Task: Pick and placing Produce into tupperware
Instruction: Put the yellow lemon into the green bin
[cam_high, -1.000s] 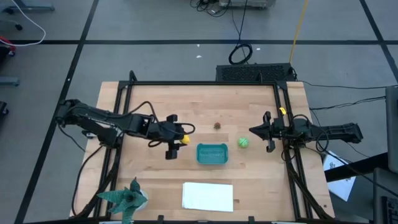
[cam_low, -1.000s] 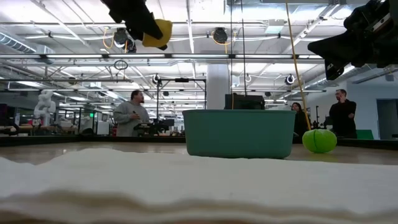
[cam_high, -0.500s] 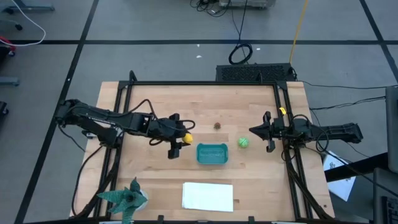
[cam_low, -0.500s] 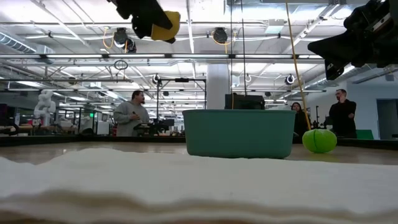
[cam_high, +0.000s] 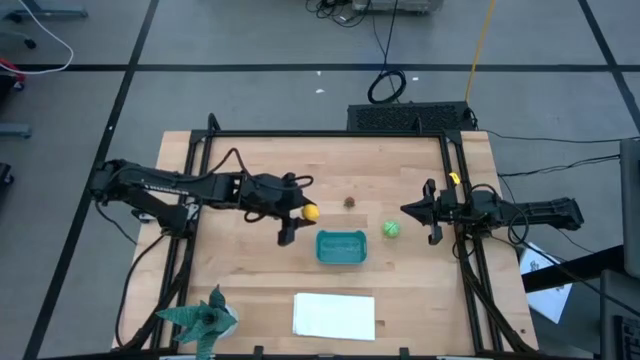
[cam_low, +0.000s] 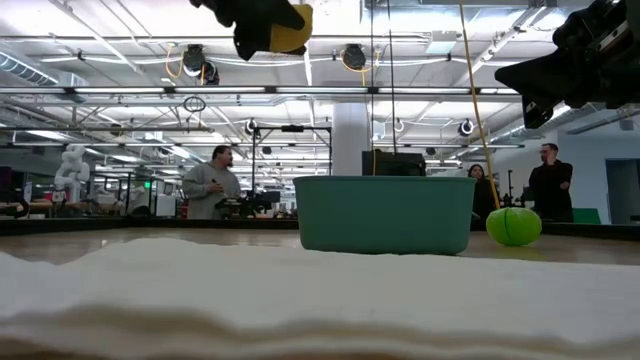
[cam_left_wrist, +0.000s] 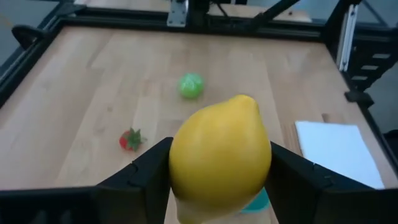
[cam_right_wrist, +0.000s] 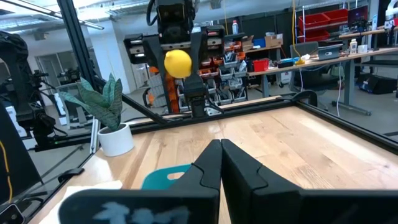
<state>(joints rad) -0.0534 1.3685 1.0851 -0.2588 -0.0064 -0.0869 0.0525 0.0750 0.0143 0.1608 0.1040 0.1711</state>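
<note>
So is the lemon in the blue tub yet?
Not yet. The lemon is up in the air, held in the left pincer, just beside the blue tub, which looks empty from above.

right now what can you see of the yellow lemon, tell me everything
The toy lemon is a smooth, glossy yellow piece, plastic by its look, rounded with a small nub at one end. It is clamped between the two dark fingers of the left gripper and held in the air well above the table. From above it sits just beside the teal tub, off its upper left corner, not yet over it. Nothing else touches it.
</note>
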